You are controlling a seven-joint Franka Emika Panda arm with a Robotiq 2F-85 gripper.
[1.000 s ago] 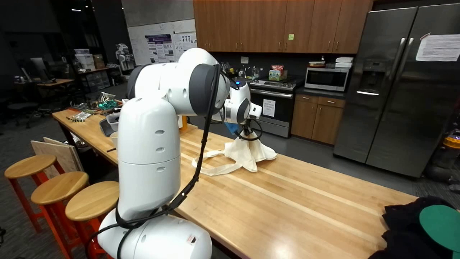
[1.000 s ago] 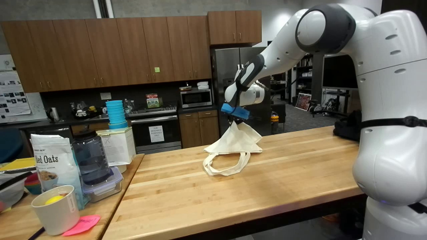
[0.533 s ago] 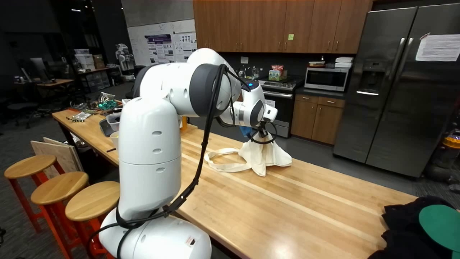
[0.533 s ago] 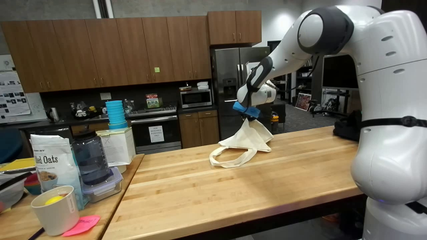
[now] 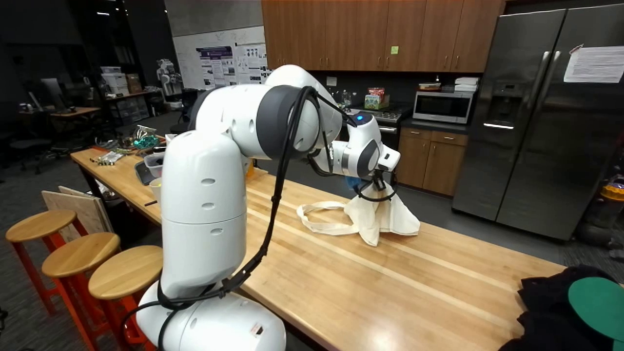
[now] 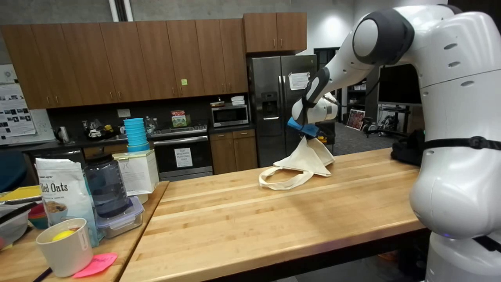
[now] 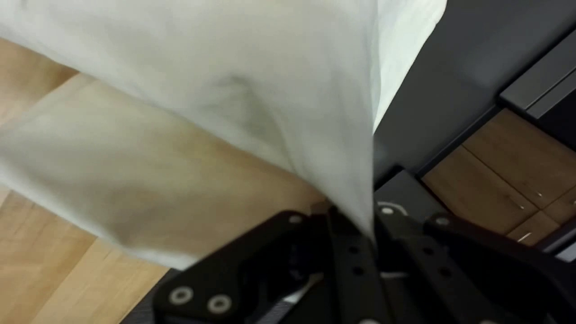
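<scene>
Black two-finger gripper [image 7: 360, 220] clamped on cream cloth tote bag [image 6: 303, 158] | bag tented beneath gripper, lower edges and handle loop [image 5: 334, 228] on pale wooden table [image 6: 250, 231] | should handle light, soft, hard to damage; gathered peak seems a sound hold | well apart from gripper: pale cylindrical mug [image 6: 66, 253], yellow object [image 6: 63, 235] inside; dark translucent jar [image 6: 106, 186], contents too dim to tell

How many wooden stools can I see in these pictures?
3, in a row beside the table in an exterior view: far stool, middle stool, near stool. The arm may hide more.
</scene>
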